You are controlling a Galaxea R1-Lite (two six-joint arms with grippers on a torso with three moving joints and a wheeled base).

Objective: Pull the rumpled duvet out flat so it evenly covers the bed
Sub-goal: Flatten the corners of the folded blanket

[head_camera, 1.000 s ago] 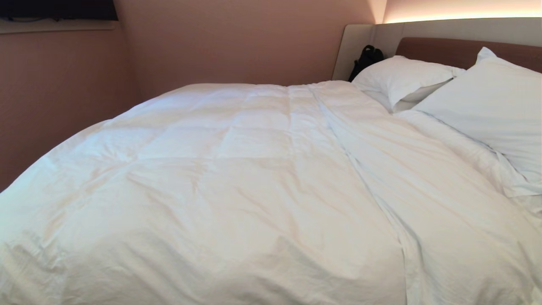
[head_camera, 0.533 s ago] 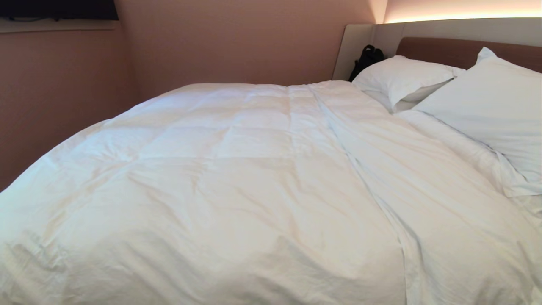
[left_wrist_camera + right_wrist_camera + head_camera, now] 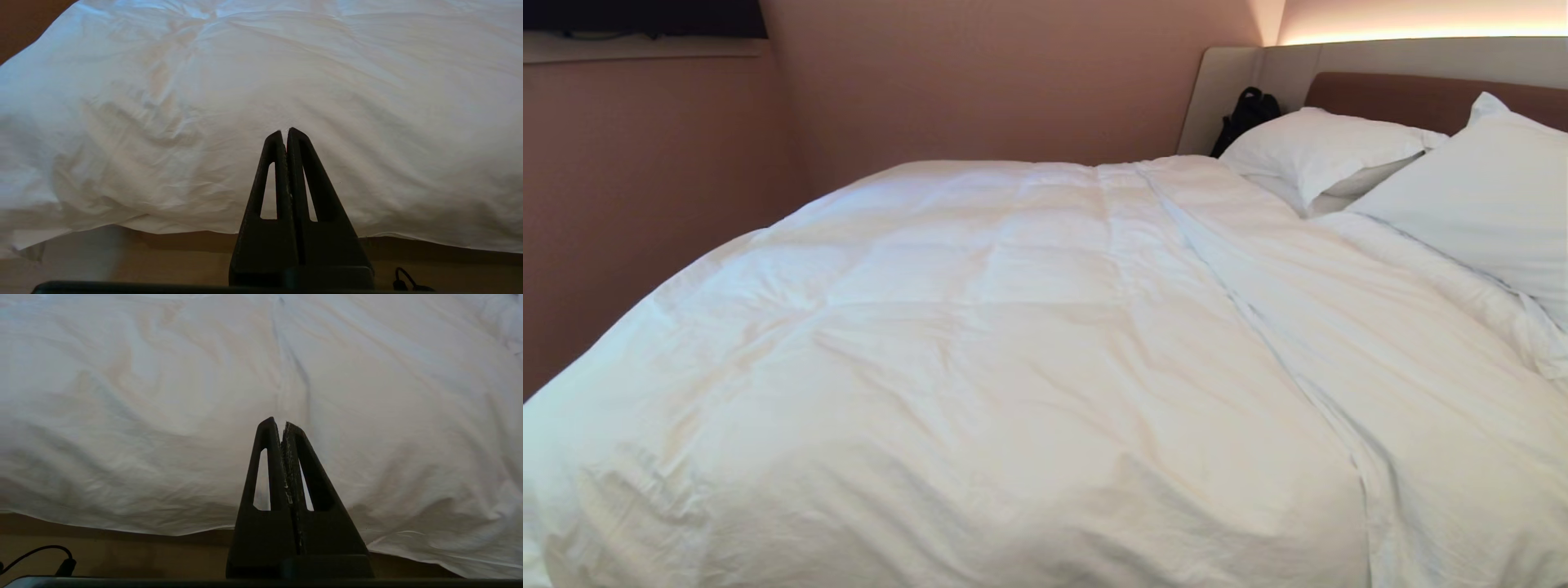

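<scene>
- One puffy white duvet (image 3: 980,351), faintly quilted in squares and lightly creased, lies spread over the bed (image 3: 1421,98), hanging past its near edge.
- A long seam fold (image 3: 1258,327) runs across the bed from the near edge to the far edge; the duvet's long axis cannot be told.
- Two white pillows (image 3: 1323,151) lean at the brown headboard, one black bag (image 3: 1245,114) in the corner beside them.
- The left gripper (image 3: 284,131) and right gripper (image 3: 280,421) hover before the hanging edge, each pressed together, holding nothing.
</scene>
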